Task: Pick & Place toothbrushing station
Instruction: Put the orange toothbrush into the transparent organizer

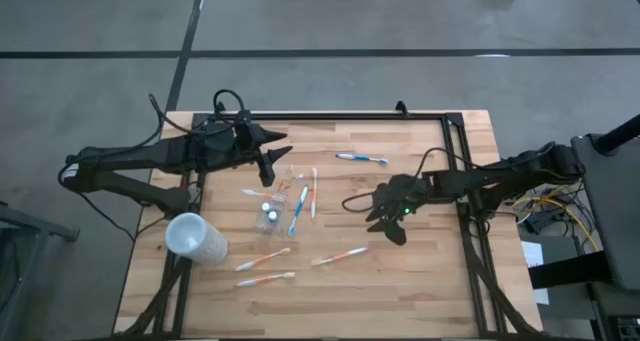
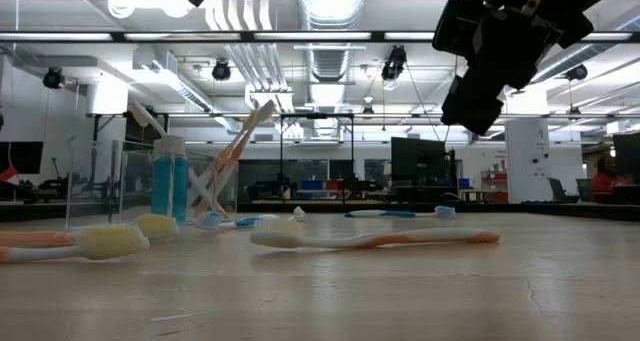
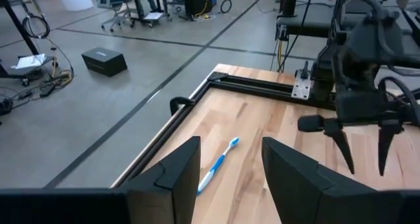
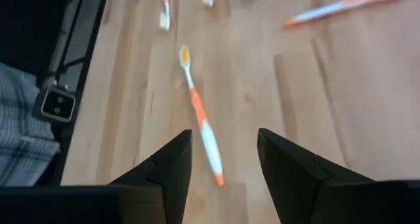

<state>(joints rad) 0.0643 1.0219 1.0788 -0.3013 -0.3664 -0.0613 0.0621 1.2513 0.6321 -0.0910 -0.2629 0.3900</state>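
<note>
A small clear tumbler [image 1: 270,213] stands at mid-table with two blue toothpaste tubes [image 2: 168,186] upright in it. Several slim toothbrushes lie flat around it: a blue one [image 1: 360,158] toward the far edge, and orange ones [image 1: 340,254] [image 1: 262,259] toward the near edge. My left gripper [image 1: 277,154] hovers open above the table's far left part; in its wrist view the blue toothbrush [image 3: 220,161] lies ahead of it on the wood. My right gripper [image 1: 385,224] hangs open, slanting down over an orange toothbrush [image 4: 200,122] without touching it.
A larger frosted cup [image 1: 197,238] stands upright near the table's left edge. A black frame [image 1: 350,118] runs along the far edge and down both sides. Bare wood [image 1: 420,281] shows at the near right.
</note>
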